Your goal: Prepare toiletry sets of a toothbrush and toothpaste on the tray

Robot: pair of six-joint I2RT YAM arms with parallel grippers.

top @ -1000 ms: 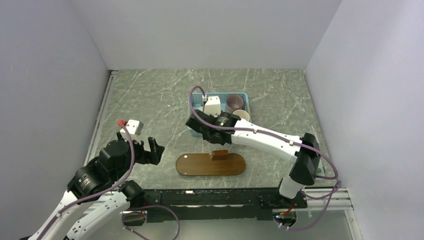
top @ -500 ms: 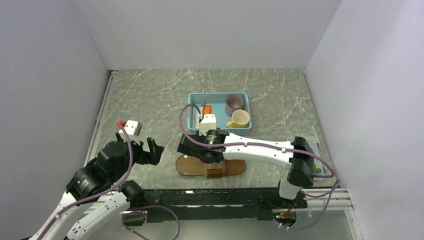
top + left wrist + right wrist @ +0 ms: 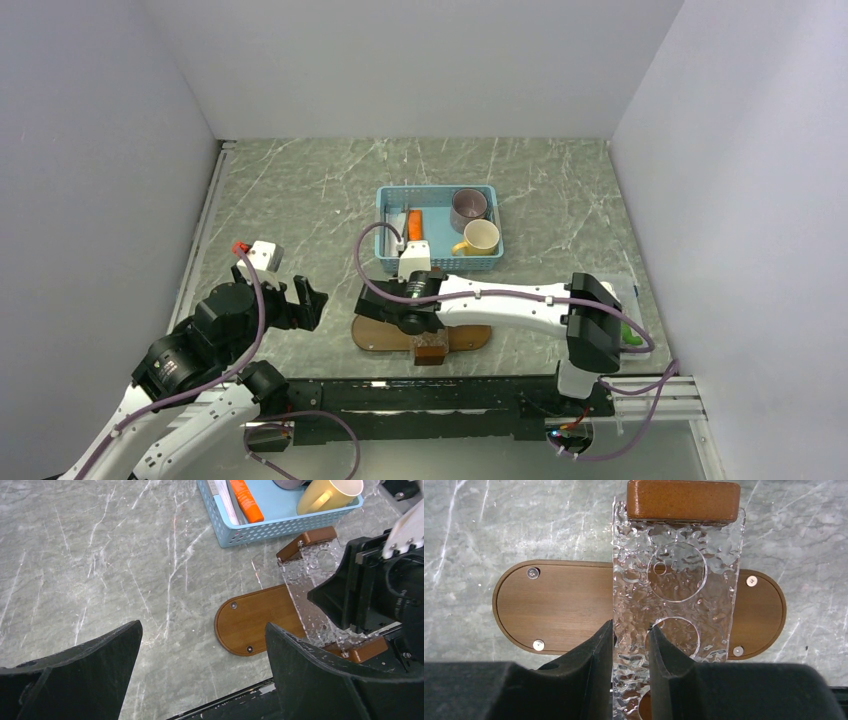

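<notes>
- Top external view: tray (image 3: 372,331) lies along the near edge of the tabletop (image 3: 300,190), about mid-width, long side parallel to that edge.
- Right gripper (image 3: 630,626): jaws part closed, pinching the left strip of a clear plate (image 3: 679,570). One finger is outside the plate's edge and the other is at the rim of a round hole.
- Clear plate: dimpled, with round holes and a wooden block (image 3: 683,500) at each end. It is held crosswise over the tray's middle. Contact with the tray cannot be determined.
- Left gripper (image 3: 201,627): jaws spread wide, above the tabletop near the tray's left end.
- Toothbrush (image 3: 227,507): in the basket (image 3: 440,263), at its left end, just beside an orange tube (image 3: 246,500). The basket stands behind the tray, near the tabletop's centre.
- Changes over the last second:
  - The right gripper has moved from the basket's near-left corner to a position over the tray.
  - The plate's near block has passed from the tray's far edge to its near edge.
  - The basket's left end is now mostly uncovered.
  - The left arm and the tray are unchanged.
</notes>
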